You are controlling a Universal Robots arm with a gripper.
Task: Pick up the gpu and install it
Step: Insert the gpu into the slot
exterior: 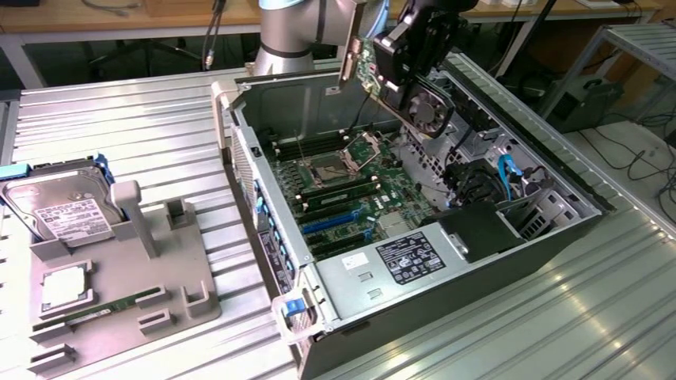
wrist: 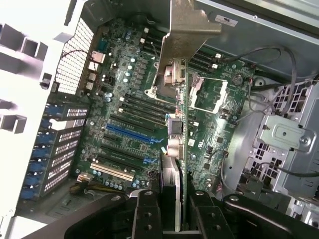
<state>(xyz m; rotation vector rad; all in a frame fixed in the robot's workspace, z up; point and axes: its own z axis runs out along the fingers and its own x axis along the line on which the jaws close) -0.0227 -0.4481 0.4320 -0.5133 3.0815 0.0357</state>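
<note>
Holding gpu [exterior: 430, 111] clamped in my tool [exterior: 408, 73], edge-on above the motherboard [exterior: 354, 186] in the open case [exterior: 283, 107], not seated.

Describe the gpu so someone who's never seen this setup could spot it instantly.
Start at the open computer case on the ribbed metal table. Above it hangs the black gripper, shut on the gpu: a green card held in the air, with a round black fan and a silver bracket, unlike the motherboard lying flat inside.
</note>
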